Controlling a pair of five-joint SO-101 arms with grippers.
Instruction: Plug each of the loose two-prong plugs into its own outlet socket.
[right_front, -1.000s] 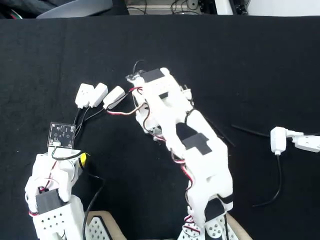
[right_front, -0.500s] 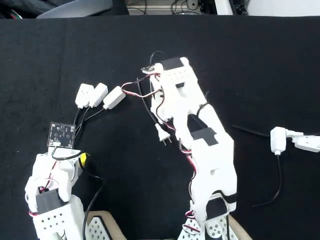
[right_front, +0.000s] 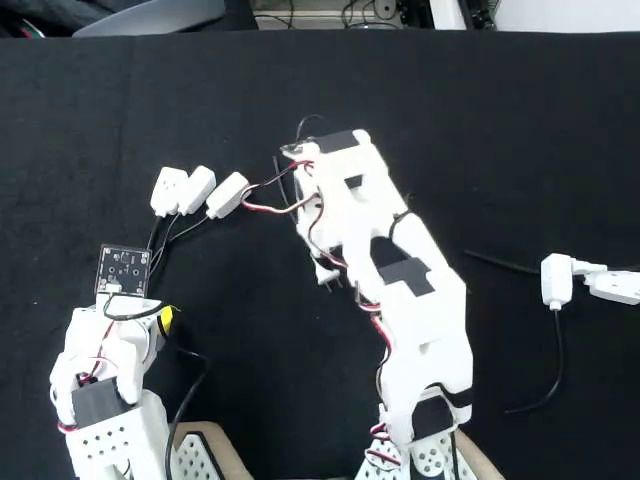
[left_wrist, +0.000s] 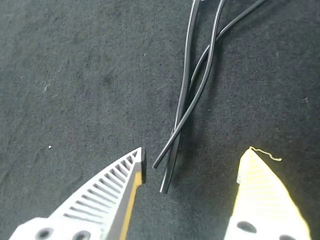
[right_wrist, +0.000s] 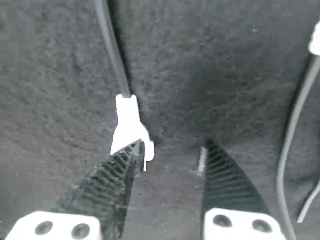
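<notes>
Black cloth (right_front: 500, 120); right gripper (right_wrist: 173, 146) spread, plug (right_wrist: 129, 122) beside one fingertip, not between, long axis pointing away; left gripper (left_wrist: 195, 150) spread, farther.

High camera overhead; wrist cameras close, downward; right shares plug (right_wrist: 129, 120).

Three white outlet sockets (right_front: 195, 188) lie fanned side by side on the left half of the black bench (right_front: 480, 130), black cords (right_front: 160, 238) trailing toward its near edge. A small white two-prong plug (right_front: 323, 270) lies unplugged near the middle, prongs toward the near edge. At the far right another white plug (right_front: 555, 280) sits joined to a fourth socket (right_front: 613, 287)
</notes>
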